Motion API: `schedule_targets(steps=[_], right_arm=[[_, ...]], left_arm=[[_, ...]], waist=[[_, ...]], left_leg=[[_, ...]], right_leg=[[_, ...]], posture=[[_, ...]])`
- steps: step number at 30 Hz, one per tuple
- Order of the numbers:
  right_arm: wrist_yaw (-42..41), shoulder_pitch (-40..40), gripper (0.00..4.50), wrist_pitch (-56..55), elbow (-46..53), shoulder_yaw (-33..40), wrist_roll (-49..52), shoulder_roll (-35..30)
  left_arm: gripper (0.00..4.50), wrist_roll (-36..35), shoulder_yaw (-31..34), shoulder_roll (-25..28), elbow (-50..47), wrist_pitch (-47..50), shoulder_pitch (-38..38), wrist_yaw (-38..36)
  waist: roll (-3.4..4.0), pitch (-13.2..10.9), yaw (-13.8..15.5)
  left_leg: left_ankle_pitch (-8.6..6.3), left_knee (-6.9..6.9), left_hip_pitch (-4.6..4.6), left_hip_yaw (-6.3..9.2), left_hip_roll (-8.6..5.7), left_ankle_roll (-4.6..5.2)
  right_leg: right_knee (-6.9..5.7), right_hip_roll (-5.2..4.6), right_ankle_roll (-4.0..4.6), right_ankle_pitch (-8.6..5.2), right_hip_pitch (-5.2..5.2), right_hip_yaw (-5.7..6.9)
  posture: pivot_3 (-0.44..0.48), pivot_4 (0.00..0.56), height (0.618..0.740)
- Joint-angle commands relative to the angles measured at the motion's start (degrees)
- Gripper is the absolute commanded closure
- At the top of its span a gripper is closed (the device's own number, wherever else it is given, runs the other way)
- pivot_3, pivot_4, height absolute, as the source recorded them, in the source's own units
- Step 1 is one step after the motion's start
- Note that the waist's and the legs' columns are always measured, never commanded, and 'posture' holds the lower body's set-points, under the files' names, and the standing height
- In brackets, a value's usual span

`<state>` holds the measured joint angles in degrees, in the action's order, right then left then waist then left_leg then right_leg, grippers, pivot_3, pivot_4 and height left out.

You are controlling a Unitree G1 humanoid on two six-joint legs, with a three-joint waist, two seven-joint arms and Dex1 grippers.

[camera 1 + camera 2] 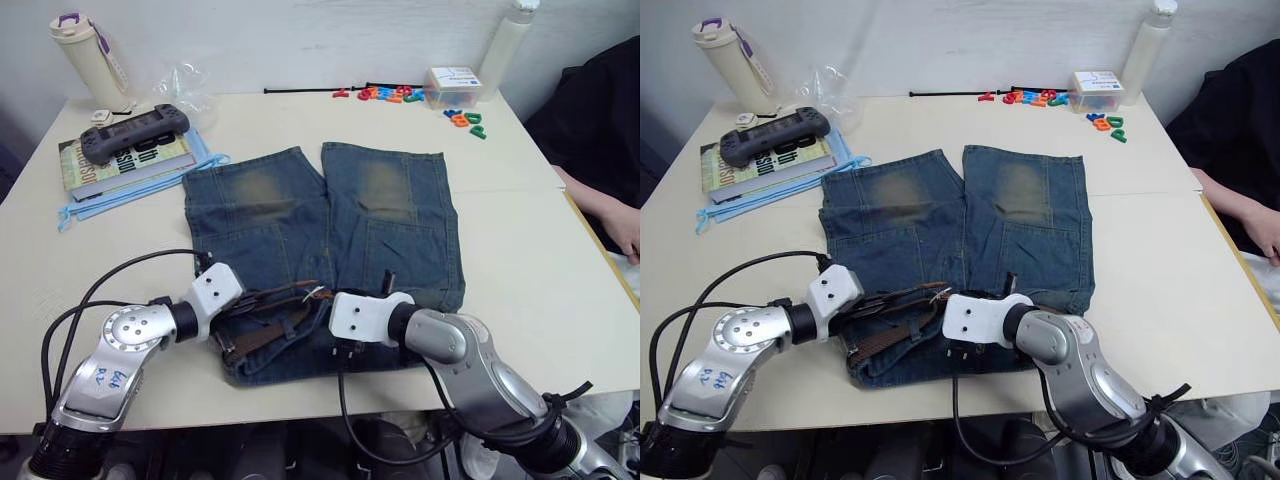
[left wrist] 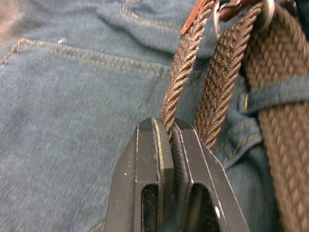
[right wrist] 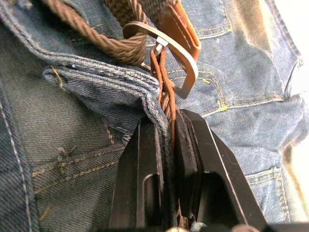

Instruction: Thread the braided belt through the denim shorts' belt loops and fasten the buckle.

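Observation:
The denim shorts (image 1: 320, 210) lie flat on the table, waistband toward me. The braided belt (image 1: 270, 335) is bunched along the waistband, and one stretch passes under a belt loop (image 2: 275, 92). My left gripper (image 2: 169, 128) is shut on a brown woven strand of the belt. My right gripper (image 3: 166, 118) is shut on the belt's thin reddish leather end, together with a fold of denim, just below the metal buckle (image 3: 181, 53). In the head views the grippers are apart, at the waistband's left part and near its middle, the left gripper (image 1: 248, 300) facing the right gripper (image 1: 322, 303).
Books with a grey game controller (image 1: 135, 132) lie at the back left beside a cream bottle (image 1: 90, 55). Coloured letters (image 1: 400, 95), a small box (image 1: 452, 85) and a white bottle (image 1: 510, 45) stand at the back right. A person's arm (image 1: 605, 200) rests at the right edge.

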<state>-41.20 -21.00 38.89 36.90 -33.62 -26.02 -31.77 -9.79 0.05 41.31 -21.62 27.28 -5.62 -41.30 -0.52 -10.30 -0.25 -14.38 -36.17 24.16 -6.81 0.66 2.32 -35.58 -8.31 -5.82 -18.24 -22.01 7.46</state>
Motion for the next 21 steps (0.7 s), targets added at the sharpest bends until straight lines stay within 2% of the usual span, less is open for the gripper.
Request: schedule_targets(steps=[1,6,13,21], right_arm=[[-0.3,-1.2,4.50,-1.7,-0.9,0.9,-2.5,-1.5],[-1.1,-2.6,4.50,-4.6,-2.5,1.0,-3.1,-2.0],[-3.1,-5.4,4.50,-11.9,-5.1,-0.7,-5.5,-2.4],[-4.8,-7.3,4.50,-15.7,-8.3,-2.2,-7.4,1.2]], left_arm=[[4.50,0.3,1.4,2.4,1.7,-1.3,0.4,-1.8],[4.50,0.8,1.1,4.4,3.3,-4.0,-0.2,-3.9],[4.50,0.7,0.5,4.5,5.6,-7.1,-2.9,-5.6],[4.50,0.7,-1.4,3.1,7.9,-8.9,-6.7,-6.5]], waist=[[0.00,0.0,0.0],[0.00,0.0,0.0],[0.00,0.0,0.0],[-0.02,0.0,-0.1]], left_leg=[[0.00,0.00,0.00,0.00,0.00,0.00],[0.00,0.00,0.01,-0.02,0.00,-0.01],[0.01,0.00,0.01,-0.10,0.00,-0.01],[0.19,-0.01,0.04,-0.35,0.00,0.25]], right_leg=[[0.00,0.00,0.00,0.00,0.00,0.00],[-0.03,0.00,0.01,0.00,-0.04,-0.03],[-0.08,0.02,0.01,-0.01,-0.08,-0.05],[-0.29,0.07,0.01,-0.01,-0.29,0.04]], posture=[[0.000,0.150,0.717],[0.000,0.150,0.717],[0.000,0.150,0.717],[0.000,0.150,0.717]])
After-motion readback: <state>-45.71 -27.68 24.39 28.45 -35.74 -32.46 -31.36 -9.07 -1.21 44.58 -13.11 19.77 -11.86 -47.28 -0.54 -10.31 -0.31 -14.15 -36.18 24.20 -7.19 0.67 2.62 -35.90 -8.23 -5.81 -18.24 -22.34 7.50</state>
